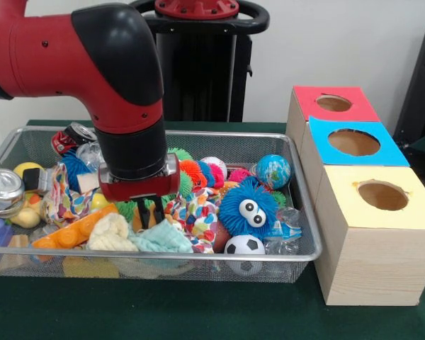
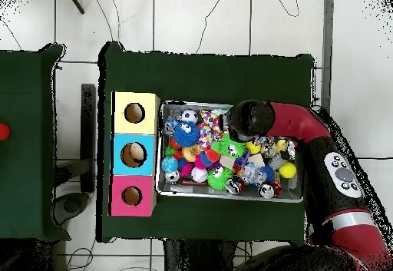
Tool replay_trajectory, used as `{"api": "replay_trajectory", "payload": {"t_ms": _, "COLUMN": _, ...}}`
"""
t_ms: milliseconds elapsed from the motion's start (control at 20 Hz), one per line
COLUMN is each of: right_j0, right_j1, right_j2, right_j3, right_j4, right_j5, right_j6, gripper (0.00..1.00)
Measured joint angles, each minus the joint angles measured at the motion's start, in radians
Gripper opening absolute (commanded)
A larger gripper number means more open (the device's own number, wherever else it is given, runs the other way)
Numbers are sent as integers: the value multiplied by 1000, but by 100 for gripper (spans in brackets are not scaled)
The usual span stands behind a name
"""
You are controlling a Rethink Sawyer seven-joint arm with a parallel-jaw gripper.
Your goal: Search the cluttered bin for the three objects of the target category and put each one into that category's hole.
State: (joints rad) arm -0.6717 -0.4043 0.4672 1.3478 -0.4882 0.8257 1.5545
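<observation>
1. Arm [image 1: 92, 64] reaching down into bin [image 1: 306, 234]; gripper [image 1: 149, 210] low among the toys, roughly mid-bin in the front view.
2. Fingers [image 1: 141, 212]: dark tips just visible under the red wrist plate, sunk between a spotted cloth [image 1: 191, 212] and a pale knit toy [image 1: 110, 230]. Closed or closing; cannot tell whether anything is held.
3. Bin on the green table [image 1: 198, 312], packed with clutter: blue fuzzy ball with eyes [image 1: 248, 207], globe ball [image 1: 273, 170], soccer ball [image 1: 244, 246], orange brick [image 1: 74, 228].
4. Can [image 1: 72, 137], red and black sides, silver end, at the bin corner nearest the robot, camera-left in the front view. Second can [image 1: 3, 190], shiny silver end up, against the bin's camera-left end wall. Third not made out.
5. Three boxes in a row touching the bin's other end: red-topped box [image 1: 333, 105] nearest the robot's table edge, blue [image 1: 354, 143] in the middle, yellow [image 1: 382, 197] farthest.
6. Hole [image 1: 333, 103] in the red top, round and dark; well apart from both cans.
7. Overhead view: arm [image 2: 307, 130] covering part of the bin [image 2: 230, 193]; gripper itself hidden under the wrist.
</observation>
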Motion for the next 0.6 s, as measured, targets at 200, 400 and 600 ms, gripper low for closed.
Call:
{"api": "replay_trajectory", "payload": {"t_ms": 200, "right_j0": 4, "right_j1": 0, "right_j2": -3, "right_j3": -3, "right_j4": -1, "right_j5": 0, "right_j6": 0, "gripper": 0}}
{"api": "replay_trajectory", "payload": {"t_ms": 400, "right_j0": 5, "right_j1": -8, "right_j2": -4, "right_j3": -2, "right_j4": -1, "right_j5": 0, "right_j6": 0, "gripper": 0}}
{"api": "replay_trajectory", "payload": {"t_ms": 600, "right_j0": -1, "right_j1": -37, "right_j2": -4, "right_j3": 11, "right_j4": 4, "right_j5": 1, "right_j6": 0, "gripper": 0}}
